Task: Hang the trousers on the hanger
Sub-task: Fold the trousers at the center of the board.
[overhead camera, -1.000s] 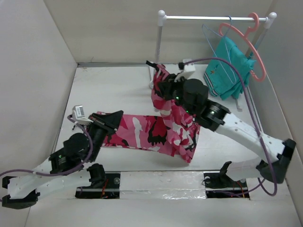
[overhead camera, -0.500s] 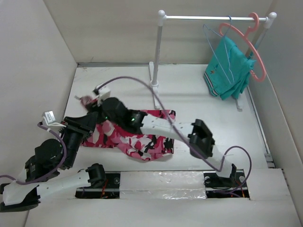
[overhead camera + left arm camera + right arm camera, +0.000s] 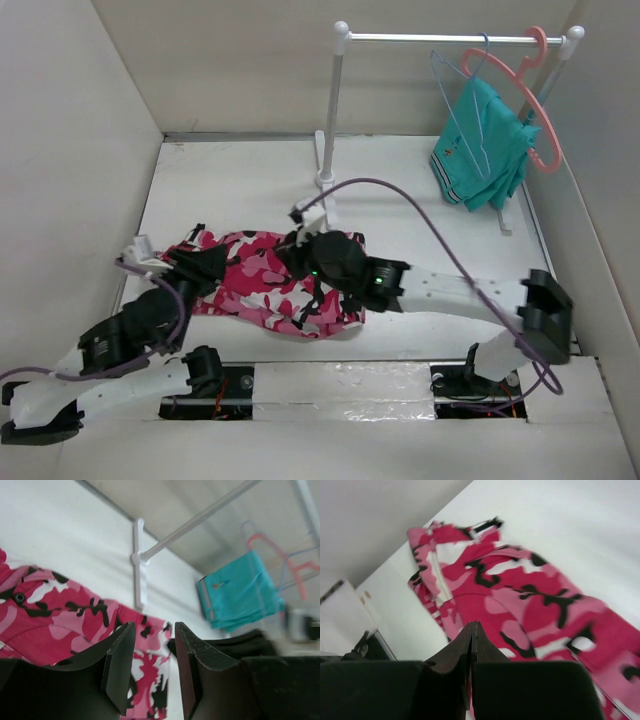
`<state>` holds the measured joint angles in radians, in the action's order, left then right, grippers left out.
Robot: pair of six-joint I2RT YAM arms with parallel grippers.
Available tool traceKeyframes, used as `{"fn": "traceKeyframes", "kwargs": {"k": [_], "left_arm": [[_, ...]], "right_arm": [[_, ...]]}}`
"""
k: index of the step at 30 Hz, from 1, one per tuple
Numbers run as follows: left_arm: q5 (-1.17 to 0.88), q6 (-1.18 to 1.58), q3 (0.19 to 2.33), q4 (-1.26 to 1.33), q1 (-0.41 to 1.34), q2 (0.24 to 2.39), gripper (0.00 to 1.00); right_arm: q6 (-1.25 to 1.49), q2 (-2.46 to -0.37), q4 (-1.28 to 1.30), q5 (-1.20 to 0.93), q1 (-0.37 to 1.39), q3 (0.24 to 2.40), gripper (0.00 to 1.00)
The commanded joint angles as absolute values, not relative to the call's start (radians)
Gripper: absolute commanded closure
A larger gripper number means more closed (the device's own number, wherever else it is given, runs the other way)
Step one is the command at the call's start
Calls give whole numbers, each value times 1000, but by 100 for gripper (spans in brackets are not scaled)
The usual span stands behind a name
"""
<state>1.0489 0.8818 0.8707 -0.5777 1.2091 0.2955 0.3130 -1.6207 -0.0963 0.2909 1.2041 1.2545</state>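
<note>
Camouflage trousers: crumpled flat on the white worktop, front left of centre. Light-blue wire hanger: hung on the rail at far right, well apart from the trousers, beside a teal garment and salmon plastic hanger. Left hand: fingers spread, at the trousers' left end. Right hand: fingers pressed together, over the trousers' middle.

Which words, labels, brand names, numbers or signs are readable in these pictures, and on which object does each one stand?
No text can be read in any view.
A small orange mark on the teal garment: too small and blurred to read.
The trousers: camouflage print only, no letters visible.
</note>
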Motion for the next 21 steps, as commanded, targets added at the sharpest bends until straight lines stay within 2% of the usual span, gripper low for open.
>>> {"fn": "traceKeyframes", "kwargs": {"k": [1,6,8,10,12,15,16,19,21], "left_arm": [[1017,974,778,-511,1209,423,66],[905,992,657,-319,1209,624,73],[867,996,637,-276,1209,727,74],[850,1002,621,-235,1187,799,74],[838,980,600,-192,1163,830,74],[717,908,528,-53,1036,879,74],[602,899,506,36,943,908,74],[368,873,408,225,819,969,76],[339,870,381,271,789,1000,76]], "right_arm": [[333,-1472,-163,391,1204,1044,100],[441,-1301,-60,468,1204,777,100],[468,-1214,-63,486,1183,668,96],[489,-1180,-122,439,1154,597,91],[506,-1192,-173,385,1105,514,91],[572,-1226,-156,371,1095,457,96],[583,-1229,-173,377,1082,434,97],[629,-1235,-201,350,1048,365,98],[649,-1224,-195,347,1048,341,99]]}}
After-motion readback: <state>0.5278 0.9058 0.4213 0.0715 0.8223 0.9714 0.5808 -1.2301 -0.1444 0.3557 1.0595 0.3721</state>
